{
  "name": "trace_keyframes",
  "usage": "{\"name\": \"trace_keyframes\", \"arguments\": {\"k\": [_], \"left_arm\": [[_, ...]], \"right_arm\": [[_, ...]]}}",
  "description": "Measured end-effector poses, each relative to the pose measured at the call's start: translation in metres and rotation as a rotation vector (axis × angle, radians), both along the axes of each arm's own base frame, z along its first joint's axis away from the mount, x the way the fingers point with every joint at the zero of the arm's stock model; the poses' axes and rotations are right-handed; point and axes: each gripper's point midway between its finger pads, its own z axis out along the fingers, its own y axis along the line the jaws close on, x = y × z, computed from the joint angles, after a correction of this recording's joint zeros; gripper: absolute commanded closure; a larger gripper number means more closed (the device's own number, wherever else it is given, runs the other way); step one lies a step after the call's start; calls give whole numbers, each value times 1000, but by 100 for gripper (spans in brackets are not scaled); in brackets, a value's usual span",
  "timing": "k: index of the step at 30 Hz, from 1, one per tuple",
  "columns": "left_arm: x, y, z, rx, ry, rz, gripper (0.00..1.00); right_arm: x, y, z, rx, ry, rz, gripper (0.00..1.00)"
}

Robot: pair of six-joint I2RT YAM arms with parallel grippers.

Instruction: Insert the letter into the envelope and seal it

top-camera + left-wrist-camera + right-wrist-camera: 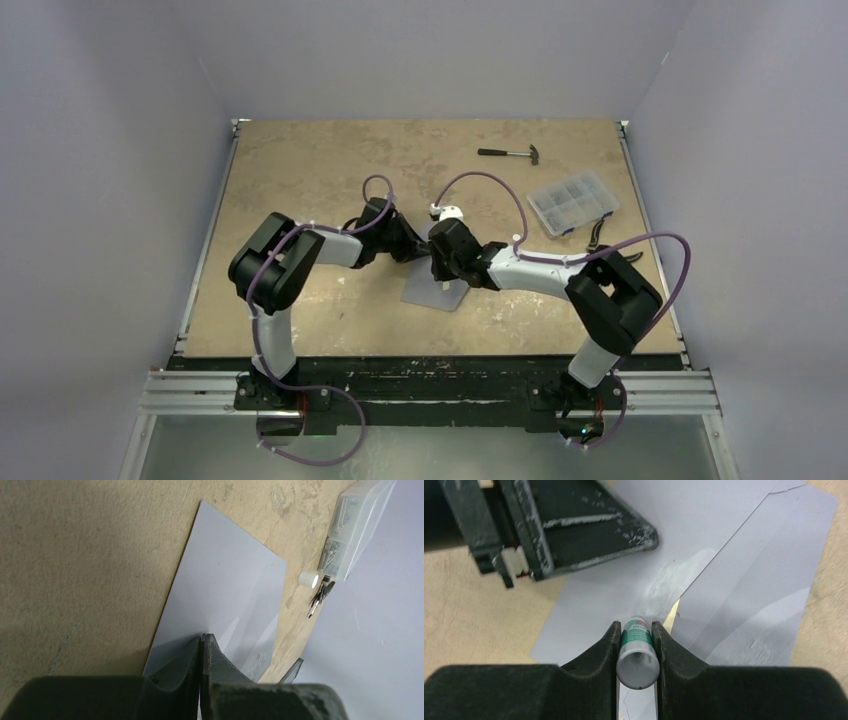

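Observation:
The grey-blue envelope (455, 296) lies flat on the table between my two grippers, with its flap open (624, 587). Only a thin cream sliver of the letter (672, 618) shows at the envelope's mouth; the remainder is hidden inside. My right gripper (635, 625) is shut on a glue stick (638, 652), white with a green label, whose tip touches the flap beside a whitish glue smear (669, 577). My left gripper (202, 636) is shut, and its tips press on the envelope (225, 580). In the top view the left gripper (412, 248) and the right gripper (440, 272) nearly meet over the envelope.
A hammer (510, 154) lies at the back right. A clear compartment box (572, 202) and pliers (600, 235) sit right of the grippers. In the left wrist view a small white cap (308, 579) stands beside the box (360, 525) and pliers (320, 597).

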Motion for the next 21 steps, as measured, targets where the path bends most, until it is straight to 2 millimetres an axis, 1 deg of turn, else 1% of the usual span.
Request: {"name": "trace_keyframes", "arguments": {"k": [2,8,10,15,18,21], "left_arm": [[2,0,0,2,-6,5,100],[5,0,1,7,-16,14,100],[5,1,0,7,-16,14,100],[6,0,0,7,-17,14,100],[7,0,1,7,-18,14,100],[7,0,0,8,-18,13,100]], "right_arm": [[9,-1,0,9,-9,-18,100],[44,-5,2,26,-49,-74,100],[51,-9,2,27,-54,-92,100],[62,-14,3,11,-65,-119,100],[62,-14,3,4,-70,-108,100],[59,-12,3,0,-76,-87,100]]}}
